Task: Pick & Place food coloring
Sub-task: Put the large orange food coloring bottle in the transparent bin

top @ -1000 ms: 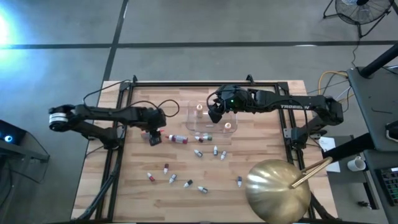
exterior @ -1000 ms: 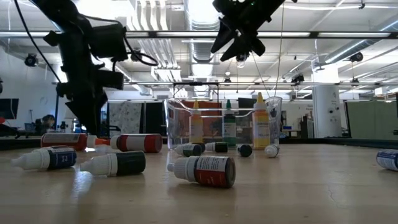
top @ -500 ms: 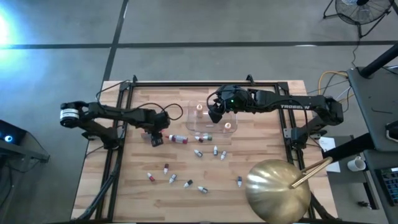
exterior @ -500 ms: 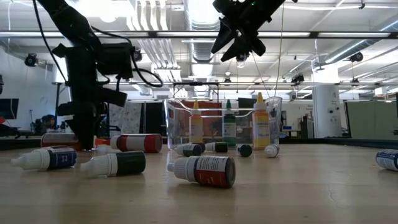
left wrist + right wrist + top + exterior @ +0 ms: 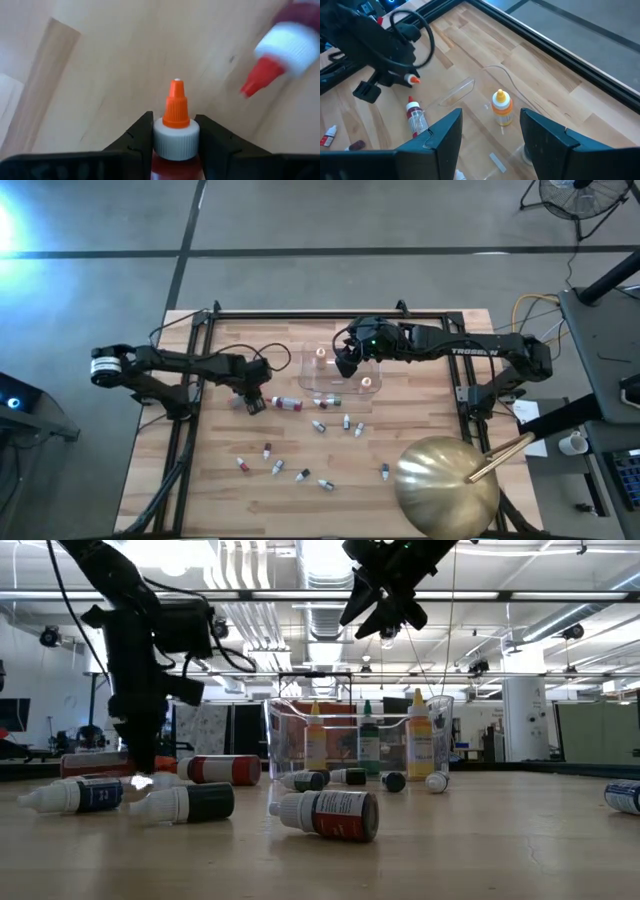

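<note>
Food coloring bottle [image 5: 176, 134], orange tip, white collar, pinched by left gripper [image 5: 175, 137], right gripper [image 5: 490, 132] spread.

A small dropper bottle [image 5: 176, 131] has a bright orange tip, a white ribbed collar and a reddish body. Beside it lies a bottle with a red tip and white cap [image 5: 280, 55], on the pale, light-grained wooden table [image 5: 100, 75]. A clear plastic tub [image 5: 355, 735] shows yellow and dark green bottles, near a shiny gold dome [image 5: 447, 485].

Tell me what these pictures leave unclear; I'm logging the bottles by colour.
- Left pincer: the orange-capped bottle it grips has its body hidden by the fingers, left wrist view.
- Second bottle: blurred and cut by the edge, same view.
- Loose bottles: labels too small, high view.
- Tub: its bottle count is unclear, low view.
</note>
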You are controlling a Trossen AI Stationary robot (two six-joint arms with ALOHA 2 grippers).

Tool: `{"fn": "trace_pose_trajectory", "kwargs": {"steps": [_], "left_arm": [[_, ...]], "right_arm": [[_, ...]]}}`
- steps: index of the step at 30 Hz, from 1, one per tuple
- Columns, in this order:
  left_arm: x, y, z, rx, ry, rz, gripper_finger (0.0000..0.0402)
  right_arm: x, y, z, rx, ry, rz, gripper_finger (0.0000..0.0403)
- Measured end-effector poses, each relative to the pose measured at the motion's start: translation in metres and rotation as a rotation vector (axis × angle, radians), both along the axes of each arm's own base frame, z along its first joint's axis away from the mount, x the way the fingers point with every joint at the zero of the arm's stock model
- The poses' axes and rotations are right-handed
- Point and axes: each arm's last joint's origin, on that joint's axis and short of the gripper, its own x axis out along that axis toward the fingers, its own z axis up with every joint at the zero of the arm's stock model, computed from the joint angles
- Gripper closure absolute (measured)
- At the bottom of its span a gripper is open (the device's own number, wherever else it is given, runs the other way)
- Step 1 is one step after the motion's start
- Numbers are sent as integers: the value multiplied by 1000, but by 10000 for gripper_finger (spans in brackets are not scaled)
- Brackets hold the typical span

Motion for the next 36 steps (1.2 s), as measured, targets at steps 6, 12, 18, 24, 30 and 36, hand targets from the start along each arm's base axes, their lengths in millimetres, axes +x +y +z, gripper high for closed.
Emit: {"fn": "trace_pose_trajectory", "kwargs": {"steps": [6,12,18,24,30,36], "left_arm": [[-2,-1,34,-8,-195,114,308],[-2,-8,112,130,-571,144,308],[-15,-11,137,360,-693,145,305],[-19,-14,98,237,-630,291,273],[-28,-17,57,180,-547,377,297],[-32,-19,40,108,-528,400,332]], "right_arm": [[0,0,0,1,3,0,211],[0,0,0,2,7,2,211],[-1,0,-1,4,15,4,211],[-1,0,-1,4,18,4,211],[-1,0,-1,5,18,3,211],[-1,0,-2,9,20,0,211]]}}
